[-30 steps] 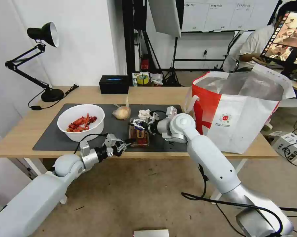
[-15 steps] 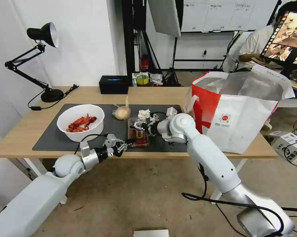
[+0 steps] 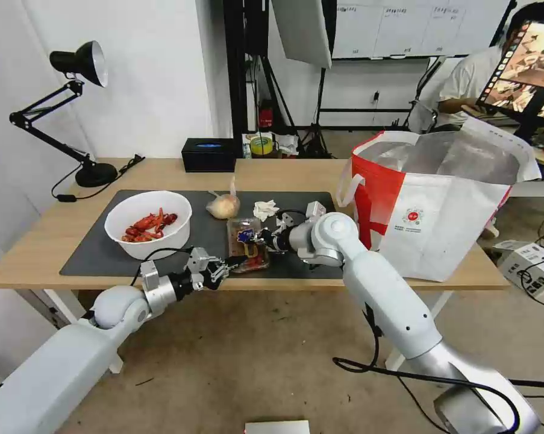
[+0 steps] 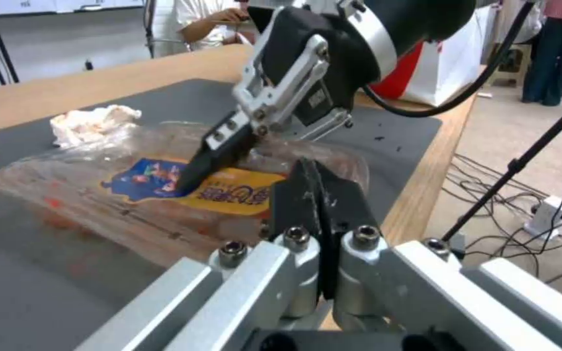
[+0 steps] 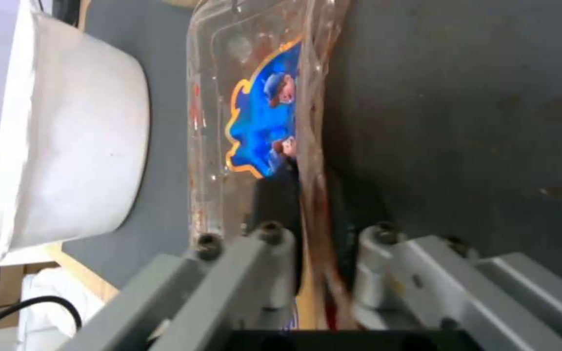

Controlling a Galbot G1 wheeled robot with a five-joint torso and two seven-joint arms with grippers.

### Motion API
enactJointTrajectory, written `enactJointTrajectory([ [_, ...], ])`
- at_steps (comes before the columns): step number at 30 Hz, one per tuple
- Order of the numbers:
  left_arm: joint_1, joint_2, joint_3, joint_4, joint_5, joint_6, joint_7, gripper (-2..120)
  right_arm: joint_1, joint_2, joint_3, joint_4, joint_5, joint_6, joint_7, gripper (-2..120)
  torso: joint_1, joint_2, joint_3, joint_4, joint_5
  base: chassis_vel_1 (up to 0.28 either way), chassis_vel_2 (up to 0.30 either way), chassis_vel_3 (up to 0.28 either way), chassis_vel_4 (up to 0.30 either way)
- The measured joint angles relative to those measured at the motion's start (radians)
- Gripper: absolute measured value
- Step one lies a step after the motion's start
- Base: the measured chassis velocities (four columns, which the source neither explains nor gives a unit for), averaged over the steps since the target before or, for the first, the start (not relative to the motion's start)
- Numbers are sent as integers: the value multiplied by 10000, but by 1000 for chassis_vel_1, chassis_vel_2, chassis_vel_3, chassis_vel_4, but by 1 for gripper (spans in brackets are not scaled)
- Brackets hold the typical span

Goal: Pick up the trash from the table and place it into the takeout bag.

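Labels first: the clear hinged plastic tray (image 3: 246, 244) carries one blue and yellow cartoon sticker on its lid, its writing too small to read; the takeout bag (image 3: 440, 205) bears one small round red logo with tiny unreadable characters beneath. Four pieces of trash lie on the dark grey mat (image 3: 103, 250) of the table (image 3: 37, 241): one white bowl (image 3: 148, 223) of red crayfish shells at nine o'clock, one knotted clear bag (image 3: 223, 205) with a yellowish lump at about eleven, one crumpled tissue (image 3: 264, 209) near twelve, and the tray at the centre, tilted, its far end raised. The right gripper (image 3: 252, 237) pinches the tray's edge, fingers narrow, with plastic between them in the right wrist view (image 5: 310, 195). The left gripper (image 3: 223, 265) hovers at six o'clock of the tray by the table's front edge, fingers pressed together on nothing. The takeout bag stands open at three o'clock. One black desk lamp (image 3: 79, 108) sits at ten o'clock, one black box (image 3: 209, 154) at twelve.
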Motion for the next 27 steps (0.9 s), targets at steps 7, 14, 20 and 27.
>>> enactJointTrajectory([
  [7,415,317,-486,-281,-285,-100,-34,0,-256,-1,623,244,-281,0,-278,0,1,-1,2,-3,-2,0,0,0,0],
  [14,1849,436,-1828,-963,-392,-230,-70,0,-658,-538,1166,1065,-373,17,-1128,0,1,-3,2,-3,-2,0,0,0,0],
  [20,3403,187,-3245,-1699,-225,-262,-84,1,-1013,-1041,1638,2171,-396,148,-1756,0,1,-3,2,-3,0,0,0,0,0],
  [27,4844,-597,-4486,-2234,40,-373,-86,27,-1072,-1575,2388,3880,-523,1043,-2131,0,0,-3,1,-2,-1,0,0,0,0],
])
